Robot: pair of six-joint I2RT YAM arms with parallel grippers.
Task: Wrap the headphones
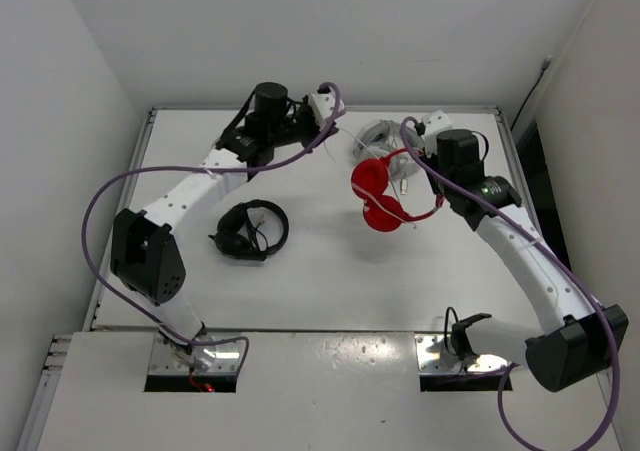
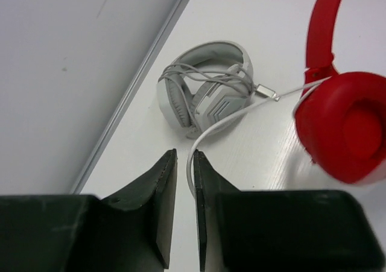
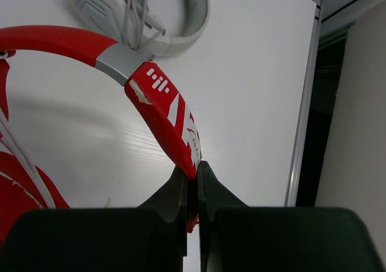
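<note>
1. The right gripper is clamped on the headband of the red headphones, right of centre on the table, near the grey headphones.
2. The left gripper, nearly closed, nips their white cable.
3. The black headphones lie well apart.

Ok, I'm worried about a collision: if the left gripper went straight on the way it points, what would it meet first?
Most likely the grey headphones, lying directly ahead, though depth is hard to judge.
</note>
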